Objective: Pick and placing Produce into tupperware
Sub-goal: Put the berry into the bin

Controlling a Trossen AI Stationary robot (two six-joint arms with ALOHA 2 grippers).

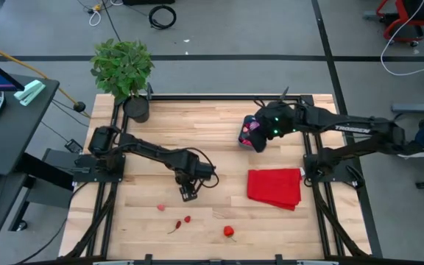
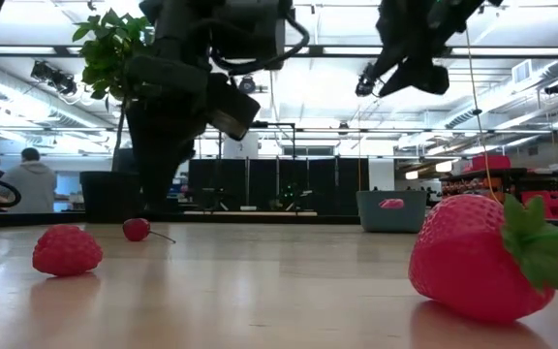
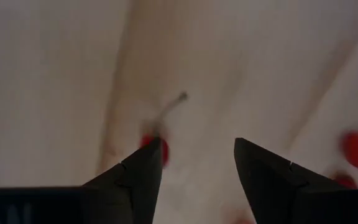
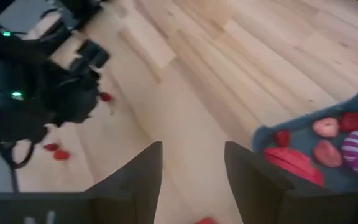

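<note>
My small blue plastic tub (image 4: 328,146) already holds some tiny red, pink and purple toy fruits. Four red toy fruits (image 1: 229,232) still lie on the wooden desk (image 1: 219,140). My left gripper (image 1: 188,193) hangs apart above them. My right gripper (image 4: 191,168) is apart, empty, near the tub.

The high view looks straight down on the whole surface (image 1: 197,140). The low view sits at surface height, close to a strawberry (image 2: 487,257). Each wrist view looks down past its own fingers (image 3: 138,177); both show the scattered produce.
</note>
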